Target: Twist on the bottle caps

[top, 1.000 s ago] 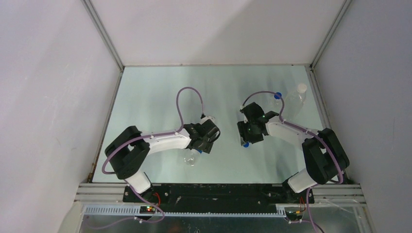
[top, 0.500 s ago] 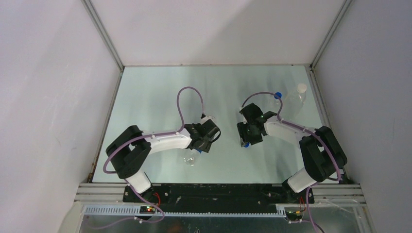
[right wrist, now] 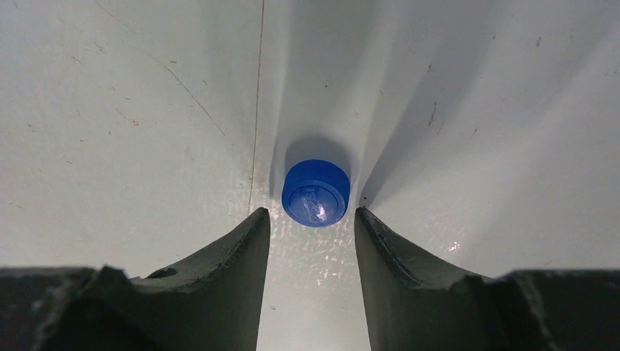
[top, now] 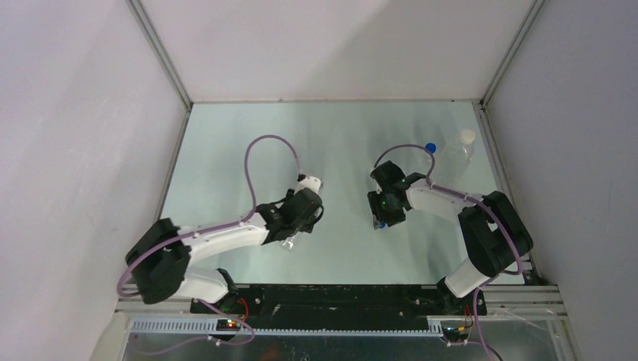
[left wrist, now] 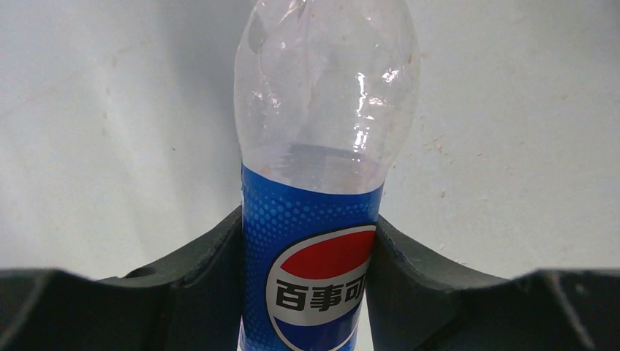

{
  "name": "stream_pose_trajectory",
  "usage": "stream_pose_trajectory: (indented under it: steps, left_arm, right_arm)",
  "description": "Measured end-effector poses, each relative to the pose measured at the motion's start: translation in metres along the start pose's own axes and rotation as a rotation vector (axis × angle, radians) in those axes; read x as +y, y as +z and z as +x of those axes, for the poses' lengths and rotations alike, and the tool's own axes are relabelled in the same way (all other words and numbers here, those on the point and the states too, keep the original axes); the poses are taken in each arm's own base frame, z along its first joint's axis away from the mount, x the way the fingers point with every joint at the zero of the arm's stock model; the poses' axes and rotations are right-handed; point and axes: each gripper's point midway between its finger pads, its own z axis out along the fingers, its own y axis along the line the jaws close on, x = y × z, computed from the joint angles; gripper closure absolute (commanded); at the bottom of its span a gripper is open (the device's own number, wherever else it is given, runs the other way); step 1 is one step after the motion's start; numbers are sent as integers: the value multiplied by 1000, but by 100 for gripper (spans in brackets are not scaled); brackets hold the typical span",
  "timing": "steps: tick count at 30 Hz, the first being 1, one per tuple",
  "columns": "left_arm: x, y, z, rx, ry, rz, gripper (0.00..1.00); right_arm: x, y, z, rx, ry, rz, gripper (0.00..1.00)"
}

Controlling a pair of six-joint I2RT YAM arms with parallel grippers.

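Left gripper (left wrist: 308, 227) clamped on Pepsi bottle (left wrist: 325, 95); right gripper (right wrist: 311, 223) parted at blue cap (right wrist: 316, 191), untouched. Hazard judged: cap flicked away by shallow pinch.

The Pepsi bottle (left wrist: 327, 110) is looking like clear glossy plastic, the blue cap (right wrist: 316, 192) smooth plastic. The black fingers (right wrist: 219, 285) are looking matt, and the table (right wrist: 110, 146) is showing scuffs, faintly shiny.

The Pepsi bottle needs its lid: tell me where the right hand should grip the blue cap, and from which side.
Grip the blue cap by its round side wall, coming straight down. It lies flat on the table, top face up, so only opposite sides offer a hold. The right hand hangs above it, open.
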Motion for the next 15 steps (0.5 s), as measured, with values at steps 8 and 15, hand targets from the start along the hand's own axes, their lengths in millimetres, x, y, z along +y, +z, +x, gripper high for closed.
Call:
stream_pose_trajectory:
  steps: [8,15]
  left_arm:
    - [12,-43,-49,-284,-55,68,46]
    - [29,-76,-72,-475,-65,89,46]
  right_arm:
    - [0,4,-1,4,12,3,53]
    - [1,5,-6,0,27,13,59]
